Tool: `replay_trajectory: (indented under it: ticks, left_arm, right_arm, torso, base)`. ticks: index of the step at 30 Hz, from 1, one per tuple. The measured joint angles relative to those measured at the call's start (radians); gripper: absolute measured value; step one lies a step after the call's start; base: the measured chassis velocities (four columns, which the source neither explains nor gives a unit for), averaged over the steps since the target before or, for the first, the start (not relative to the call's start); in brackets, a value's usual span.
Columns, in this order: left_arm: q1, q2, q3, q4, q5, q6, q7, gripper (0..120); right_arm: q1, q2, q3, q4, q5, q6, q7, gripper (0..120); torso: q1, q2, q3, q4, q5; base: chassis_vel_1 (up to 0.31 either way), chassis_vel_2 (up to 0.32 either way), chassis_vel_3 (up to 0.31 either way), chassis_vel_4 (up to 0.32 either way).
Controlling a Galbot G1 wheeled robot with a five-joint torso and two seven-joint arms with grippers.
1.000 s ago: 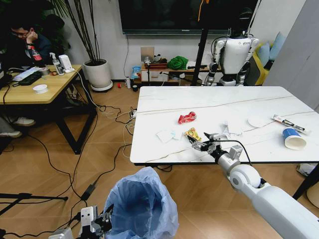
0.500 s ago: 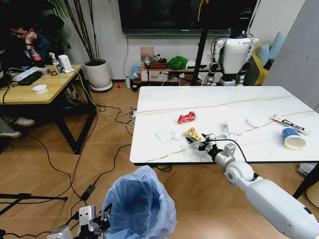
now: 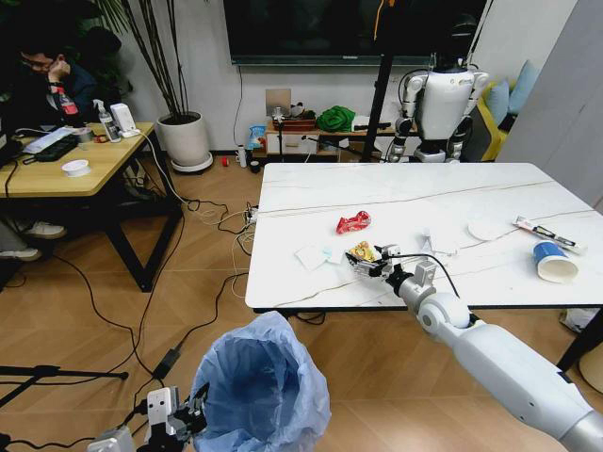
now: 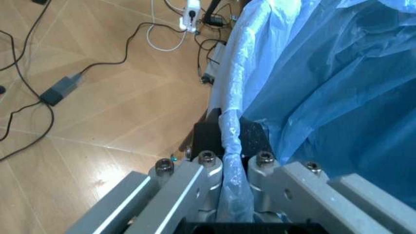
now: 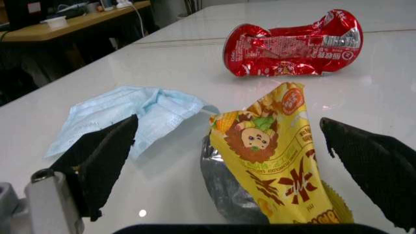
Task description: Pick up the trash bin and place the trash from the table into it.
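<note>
Right claw (image 5: 227, 161) has slid forward, spread around the yellow wrapper (image 5: 276, 156) on the marble worktop (image 3: 415, 193); left claw (image 4: 231, 168) pinches the bin (image 3: 259, 391) liner over the wood floor (image 3: 122, 320).

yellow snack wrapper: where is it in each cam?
Head view: crumpled yellow printed snack wrapper on the white marble table, at the right end effector.
Right wrist view: centre foreground, between the open fingers.
Left wrist view: not in it.
Shared landmark: red crushed foil wrapper.
</note>
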State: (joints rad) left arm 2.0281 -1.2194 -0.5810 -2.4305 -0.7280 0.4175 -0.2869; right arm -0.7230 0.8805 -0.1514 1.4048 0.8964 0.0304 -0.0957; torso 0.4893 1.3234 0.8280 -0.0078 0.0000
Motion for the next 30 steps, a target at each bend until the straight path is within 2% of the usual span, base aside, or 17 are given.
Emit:
replay_trajectory:
  ticks: [3, 5, 9, 12, 13, 15, 16, 17, 20, 22, 25, 26, 28, 30]
  left_arm:
    - [0.0, 0.002, -0.003, -0.001, -0.004, 0.0, -0.002, 0]
    - [0.0, 0.006, -0.011, -0.004, -0.013, 0.001, -0.004, 0]
    - [-0.002, 0.007, -0.014, -0.004, -0.019, 0.002, -0.005, 0]
    - [-0.006, 0.012, -0.016, -0.004, -0.028, 0.003, -0.008, 0]
    - [-0.006, 0.012, -0.016, -0.004, -0.028, 0.003, -0.008, 0]
    - [-0.01, 0.015, -0.019, -0.003, -0.034, 0.005, -0.01, 0]
    - [-0.013, 0.016, -0.021, -0.002, -0.038, 0.007, -0.014, 0]
    - [-0.013, 0.016, -0.021, -0.002, -0.038, 0.007, -0.014, 0]
    - [-0.019, 0.016, -0.023, -0.002, -0.047, 0.011, -0.019, 0]
    - [-0.019, 0.016, -0.024, -0.002, -0.049, 0.012, -0.019, 0]
    - [-0.021, 0.02, -0.027, -0.001, -0.052, 0.013, -0.019, 0]
    - [-0.021, 0.02, -0.027, -0.001, -0.052, 0.013, -0.019, 0]
    - [-0.024, 0.021, -0.029, 0.001, -0.054, 0.014, -0.02, 0]
    - [-0.026, 0.021, -0.029, 0.001, -0.056, 0.015, -0.021, 0]
  right_arm:
    - [0.006, 0.004, -0.004, -0.006, 0.0, 0.001, 0.0, 100]
    - [0.022, 0.011, -0.013, -0.019, 0.005, 0.001, -0.006, 93]
    - [0.029, 0.014, -0.019, -0.028, 0.011, 0.001, -0.011, 87]
    - [0.029, 0.015, -0.021, -0.037, 0.012, 0.002, -0.014, 73]
    - [0.029, 0.015, -0.021, -0.037, 0.012, 0.002, -0.014, 73]
    - [0.026, 0.015, -0.02, -0.04, 0.012, 0.002, -0.015, 66]
    - [0.023, 0.015, -0.018, -0.042, 0.012, 0.002, -0.016, 58]
    - [0.023, 0.015, -0.018, -0.042, 0.012, 0.002, -0.016, 58]
    - [0.017, 0.015, -0.014, -0.046, 0.01, 0.003, -0.019, 42]
    - [0.015, 0.015, -0.013, -0.048, 0.009, 0.003, -0.02, 39]
    - [0.01, 0.014, -0.009, -0.051, 0.005, 0.005, -0.026, 26]
    - [0.01, 0.014, -0.009, -0.051, 0.005, 0.005, -0.026, 26]
    - [0.007, 0.014, -0.007, -0.051, 0.004, 0.005, -0.028, 14]
    - [0.006, 0.013, -0.007, -0.052, 0.003, 0.005, -0.03, 11]
  torso:
    - [0.0, 0.0, 0.0, 0.0, 0.0]
    - [0.0, 0.0, 0.0, 0.0001, -0.0001]
    - [0.0, 0.0, 0.0, 0.0002, -0.0001]
    - [0.0, 0.0, 0.0, 0.0, 0.0]
    - [0.0, 0.0, 0.0, 0.0, 0.0]
    - [0.0, 0.0, 0.0, 0.0001, 0.0]
    - [0.0, 0.0, 0.0, 0.0, 0.0001]
    - [0.0, 0.0, 0.0, 0.0, 0.0001]
    - [0.0, 0.0, 0.0, 0.0, 0.0]
    - [0.0, 0.0, 0.0, 0.0, 0.0]
    - [0.0, 0.0, 0.0, 0.0, 0.0]
    - [0.0, 0.0, 0.0, 0.0, 0.0]
    - [0.0, 0.0, 0.0, 0.0001, 0.0]
    - [0.0, 0.0, 0.0, 0.0001, 0.0]
  base:
    - [0.0, 0.0, 0.0, 0.0]
    - [0.0, 0.0, 0.0, 0.0]
    - [0.0, 0.0, 0.0, 0.0]
    - [0.0, 0.0, 0.0, 0.0]
    - [0.0, 0.0, 0.0, 0.0]
    - [0.0, 0.0, 0.0, 0.0]
    - [0.0, 0.0, 0.0, 0.0]
    - [0.0, 0.0, 0.0, 0.0]
    - [0.0, 0.0, 0.0, 0.0]
    - [0.0, 0.0, 0.0, 0.0]
    - [0.0, 0.0, 0.0, 0.0]
    - [0.0, 0.0, 0.0, 0.0]
    - [0.0, 0.0, 0.0, 0.0]
    - [0.0, 0.0, 0.0, 0.0]
